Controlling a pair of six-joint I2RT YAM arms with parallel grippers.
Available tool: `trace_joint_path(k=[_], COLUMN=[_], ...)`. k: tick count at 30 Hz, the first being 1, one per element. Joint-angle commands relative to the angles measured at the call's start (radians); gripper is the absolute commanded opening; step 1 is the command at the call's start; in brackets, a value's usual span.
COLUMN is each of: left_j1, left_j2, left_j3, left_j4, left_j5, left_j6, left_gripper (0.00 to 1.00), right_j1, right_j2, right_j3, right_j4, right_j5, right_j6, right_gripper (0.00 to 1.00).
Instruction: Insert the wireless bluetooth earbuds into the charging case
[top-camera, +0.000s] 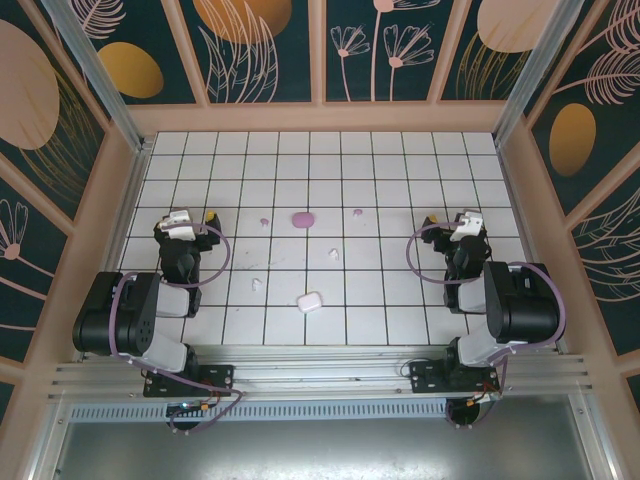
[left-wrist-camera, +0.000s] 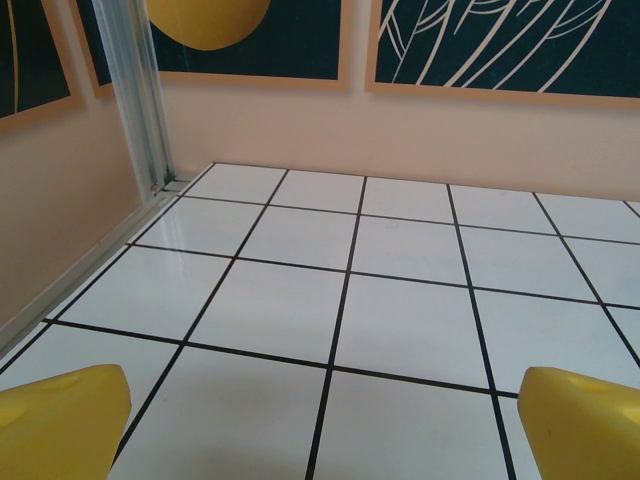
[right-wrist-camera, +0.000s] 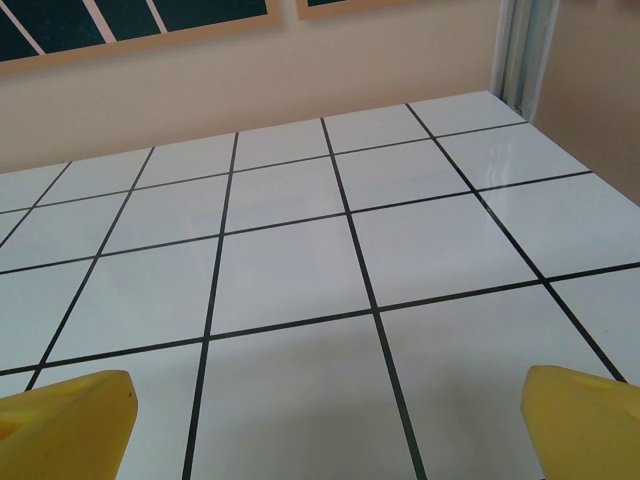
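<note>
Where they lie, tiny earbuds (top-camera: 336, 254), white, purple

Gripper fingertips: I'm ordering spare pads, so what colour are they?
Yellow; the fingertips show best in the left wrist view.

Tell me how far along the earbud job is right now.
Done: nothing yet. Two purple earbuds and two white earbuds lie loose on the tiles, apart from the purple case and white case. In hand: nothing; the left gripper and right gripper are open above the tiles. Left: all four earbuds must go in.
</note>
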Motion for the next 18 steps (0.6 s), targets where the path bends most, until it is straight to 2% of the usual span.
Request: trace_joint_path(k=[1,7,9,11,14,16,18], left_j1=[0.006,0.006,0.006,0.006,0.006,0.006,0.006], left_j2=[0.003,-0.007,-0.051,-0.121,-0.213,-0.273,-0.32], left_j3=[0.007,0.003,0.023,0.066,0.129,0.15,0.181], left_j4=[0.006,0.012,-0.062,-0.207,-0.392,-0.465,-0.56], left_j5=[0.01,0.013,0.014,-0.034,-0.079,-0.09,-0.117], left_j6=[0.006,0.012,0.011,-0.015,-0.054,-0.079,-0.124], left_gripper=[0.98,0.99,0.98,0.99,0.99,0.99,0.99], right_j1=[0.005,0.006,0.006,0.007,0.013,0.013,0.015], right_j2=[0.005,0.004,0.003,-0.015,-0.091,-0.122,-0.134], right_j3=[0.02,0.021,0.019,0.037,0.134,0.251,0.342], right_j4=[0.03,0.03,0.034,-0.014,-0.249,-0.497,-0.674], right_j5=[-0.006,-0.006,-0.006,-0.006,-0.007,-0.006,-0.006], right_j6=[-0.01,-0.01,-0.01,-0.014,-0.008,0.044,0.108], right_gripper=[0.99,0.99,0.99,0.99,0.99,0.99,0.99])
